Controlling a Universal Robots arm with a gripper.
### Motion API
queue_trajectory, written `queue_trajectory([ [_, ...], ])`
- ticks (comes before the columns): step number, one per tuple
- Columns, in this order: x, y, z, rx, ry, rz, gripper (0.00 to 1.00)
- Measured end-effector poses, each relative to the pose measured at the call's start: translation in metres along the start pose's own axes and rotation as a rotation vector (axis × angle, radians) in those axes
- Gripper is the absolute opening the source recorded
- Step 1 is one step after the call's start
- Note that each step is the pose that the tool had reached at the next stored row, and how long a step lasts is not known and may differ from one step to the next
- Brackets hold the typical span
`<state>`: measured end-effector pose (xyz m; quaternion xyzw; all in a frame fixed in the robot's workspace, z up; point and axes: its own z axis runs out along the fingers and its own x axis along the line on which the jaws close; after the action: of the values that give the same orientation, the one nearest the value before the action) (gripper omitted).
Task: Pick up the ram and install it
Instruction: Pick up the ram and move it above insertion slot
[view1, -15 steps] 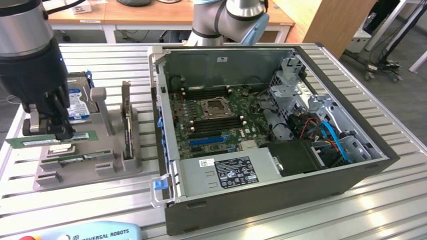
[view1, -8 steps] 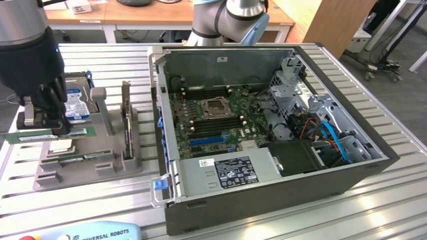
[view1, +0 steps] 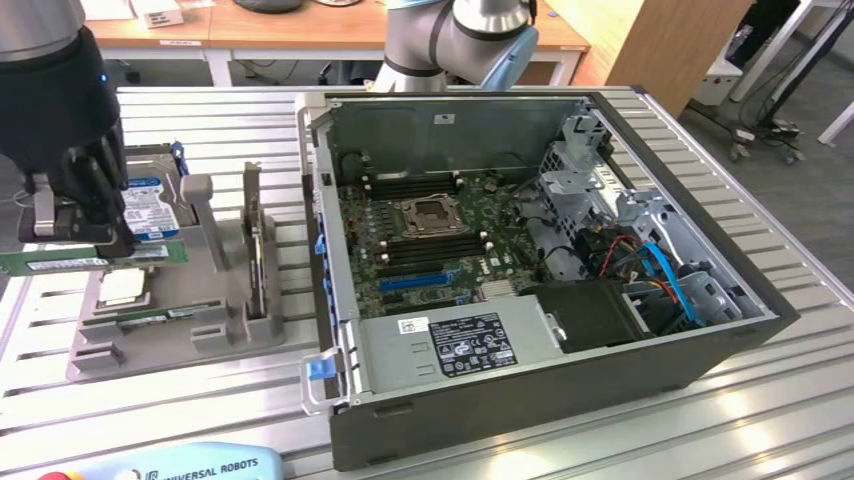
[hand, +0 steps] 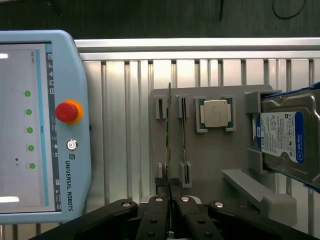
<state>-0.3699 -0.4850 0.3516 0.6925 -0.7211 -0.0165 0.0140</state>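
Note:
The ram (view1: 64, 262) is a long green stick, held level just above the grey holder (view1: 180, 325) at the exterior view's left. My black gripper (view1: 78, 238) is shut on its upper edge. In the wrist view the ram (hand: 168, 125) shows edge-on as a thin line running away from the gripper (hand: 170, 199), whose fingers (hand: 156, 215) press together on it. The ram hangs over the holder's slotted posts (hand: 161, 107). The open computer case (view1: 747, 345) lies to the exterior view's right, its motherboard (view1: 400, 255) facing up with long black memory slots beside the processor socket (view1: 430, 213).
The holder also carries a silver hard drive with a blue label (hand: 282, 135), a square silver processor (hand: 215, 113) and another thin stick (hand: 183, 130) standing in a slot. A teach pendant (hand: 40, 125) lies beside the holder on the slatted metal table (view1: 787, 270).

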Motion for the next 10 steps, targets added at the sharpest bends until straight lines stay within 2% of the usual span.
queue_trajectory([
  [10,0.0,0.0008,-0.0192,0.0,-0.0005,0.013,0.11],
])
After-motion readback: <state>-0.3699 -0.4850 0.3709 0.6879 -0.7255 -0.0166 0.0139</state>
